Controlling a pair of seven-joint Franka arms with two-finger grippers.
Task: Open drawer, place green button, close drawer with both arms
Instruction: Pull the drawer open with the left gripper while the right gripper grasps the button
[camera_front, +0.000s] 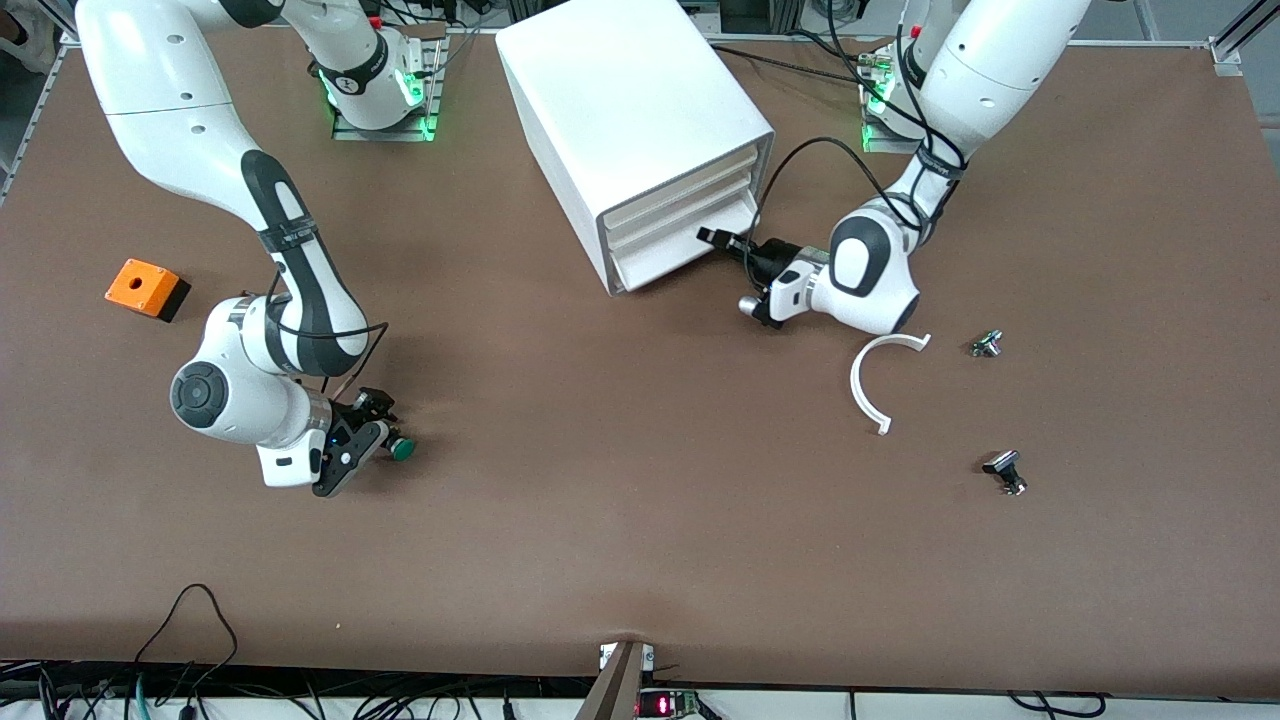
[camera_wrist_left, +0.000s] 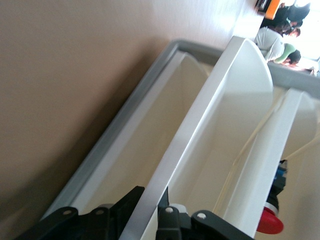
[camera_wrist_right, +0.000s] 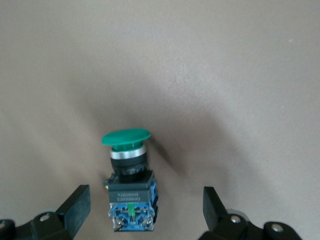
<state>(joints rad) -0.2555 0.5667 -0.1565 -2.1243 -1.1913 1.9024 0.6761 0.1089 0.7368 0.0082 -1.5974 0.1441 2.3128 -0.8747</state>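
The button (camera_front: 403, 449) lies on its side on the table toward the right arm's end, with a green cap and a dark blue body. My right gripper (camera_front: 383, 432) is low over it and open; in the right wrist view its fingers (camera_wrist_right: 80, 202) stand apart on either side of the button's body (camera_wrist_right: 131, 200) without touching it. The white cabinet (camera_front: 620, 100) stands at the back. My left gripper (camera_front: 718, 238) is at a middle drawer (camera_front: 655, 265). In the left wrist view it (camera_wrist_left: 150, 197) is shut on the white front lip (camera_wrist_left: 200, 135) of the drawer.
An orange box with a hole (camera_front: 145, 288) sits near the right arm's end. A white curved strip (camera_front: 872, 385) and two small black-and-silver parts (camera_front: 987, 344) (camera_front: 1005, 472) lie toward the left arm's end. A red-capped part (camera_wrist_left: 270, 223) shows beside the drawer fronts in the left wrist view.
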